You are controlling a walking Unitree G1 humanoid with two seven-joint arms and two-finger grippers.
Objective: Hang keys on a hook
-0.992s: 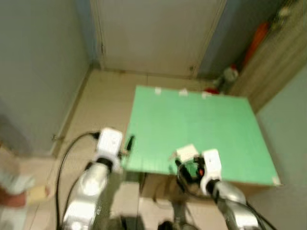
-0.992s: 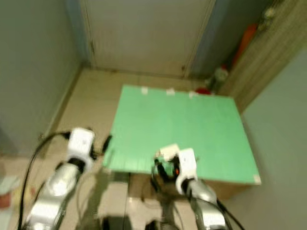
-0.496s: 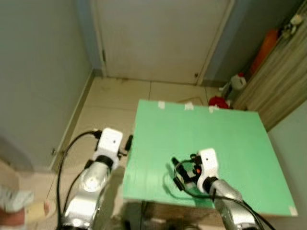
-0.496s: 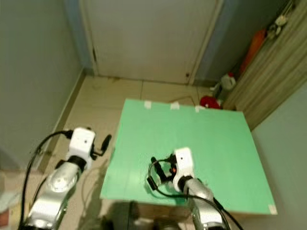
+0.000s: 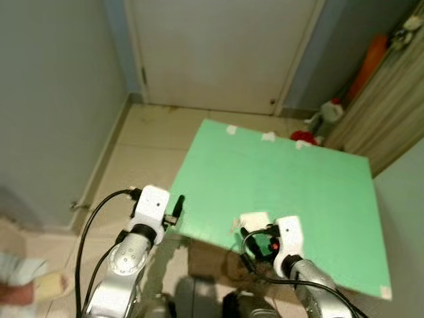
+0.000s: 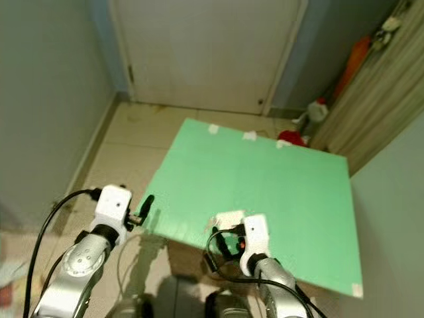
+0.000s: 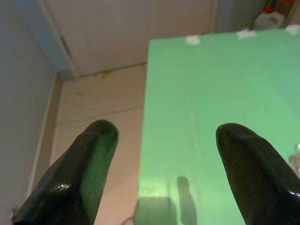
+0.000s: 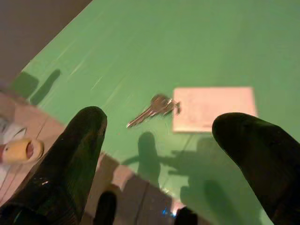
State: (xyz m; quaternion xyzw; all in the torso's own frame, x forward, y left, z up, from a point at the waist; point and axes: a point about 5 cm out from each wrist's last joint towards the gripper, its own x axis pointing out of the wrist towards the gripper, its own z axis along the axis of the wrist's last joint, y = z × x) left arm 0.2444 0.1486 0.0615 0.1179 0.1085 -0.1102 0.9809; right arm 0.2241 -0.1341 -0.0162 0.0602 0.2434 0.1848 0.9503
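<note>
Your right gripper [image 8: 159, 140] is hanging wide open over the near edge of the green table [image 5: 291, 179], and the key [image 8: 152, 108] with its white tag [image 8: 213, 108] is lying at its twelve o'clock. Half a second ago the view was sitting further in, so you are still lining up. Your left gripper [image 7: 161, 173] is idling open at the table's left edge. No hook is showing yet.

No legible txt, incl. on white tag [image 8: 213, 108].
</note>
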